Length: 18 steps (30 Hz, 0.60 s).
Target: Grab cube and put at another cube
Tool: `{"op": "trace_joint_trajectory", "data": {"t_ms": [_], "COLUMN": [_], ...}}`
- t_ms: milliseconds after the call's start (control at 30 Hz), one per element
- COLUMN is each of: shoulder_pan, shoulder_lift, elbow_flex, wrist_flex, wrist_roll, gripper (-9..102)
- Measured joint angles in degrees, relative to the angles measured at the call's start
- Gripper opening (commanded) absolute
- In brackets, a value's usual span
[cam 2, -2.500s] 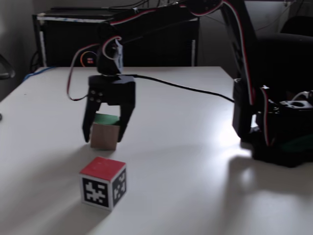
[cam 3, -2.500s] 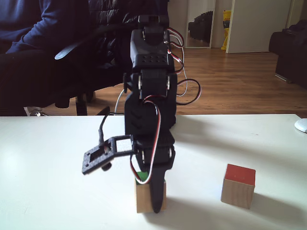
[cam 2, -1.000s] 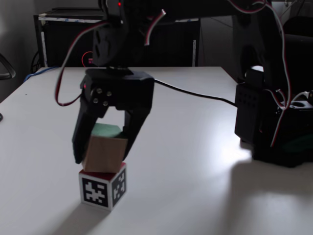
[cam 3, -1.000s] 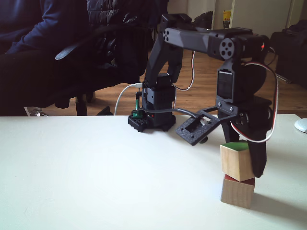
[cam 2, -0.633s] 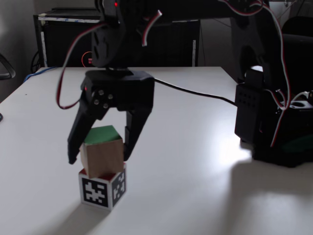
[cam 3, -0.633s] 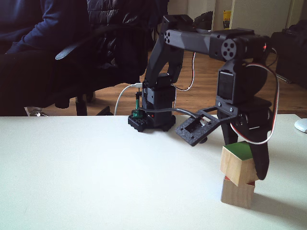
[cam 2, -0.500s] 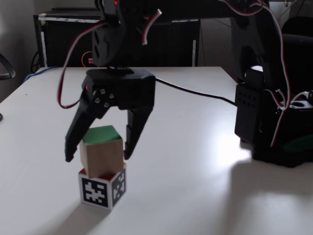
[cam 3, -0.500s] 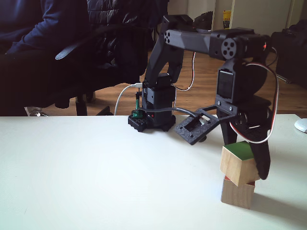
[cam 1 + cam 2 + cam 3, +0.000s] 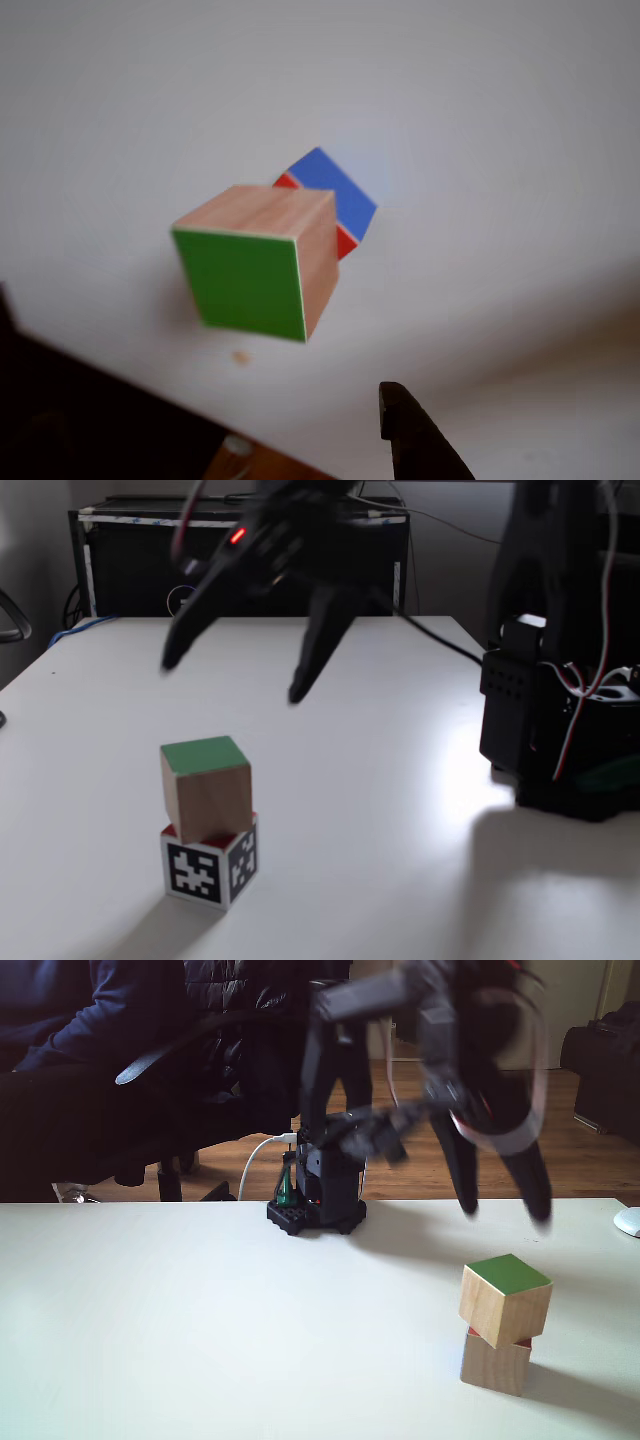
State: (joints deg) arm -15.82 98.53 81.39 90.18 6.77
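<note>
The claw (image 9: 235, 675) hangs blurred above the table (image 9: 380, 810) with its fingers spread wide and nothing between them; in a fixed view it is up and to the right of the stack. Two cubes are there, one on the other. The cube (image 9: 206, 789), wood with a green top, sits slightly askew on another cube (image 9: 212, 867), whose red top peeks out beneath. In the other view the cube (image 9: 262, 262) overlaps another cube (image 9: 335, 200), blue and red.

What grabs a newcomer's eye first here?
The two-cube stack near the table's front edge: the wooden cube with a green top face sits twisted on the red-topped cube with black-and-white marker sides. Above it hangs the blurred black gripper, jaws spread, clear of both.
</note>
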Motion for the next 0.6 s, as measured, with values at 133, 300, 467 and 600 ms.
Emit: {"op": "trace_joint_trajectory", "data": {"t_ms": [133, 300, 467, 600], "shoulder_pan": [6.5, 17.05, 23.82, 25.66], "shoulder_lift": [12.74, 19.34, 29.44, 33.57], "elbow_flex": [17.31, 32.26, 50.36, 60.38], "wrist_flex": [-9.14, -20.92, -35.33, -42.01], "wrist_roll": [-1.85, -5.71, -8.26, -8.09], "gripper": [48, 48, 47, 46]}}
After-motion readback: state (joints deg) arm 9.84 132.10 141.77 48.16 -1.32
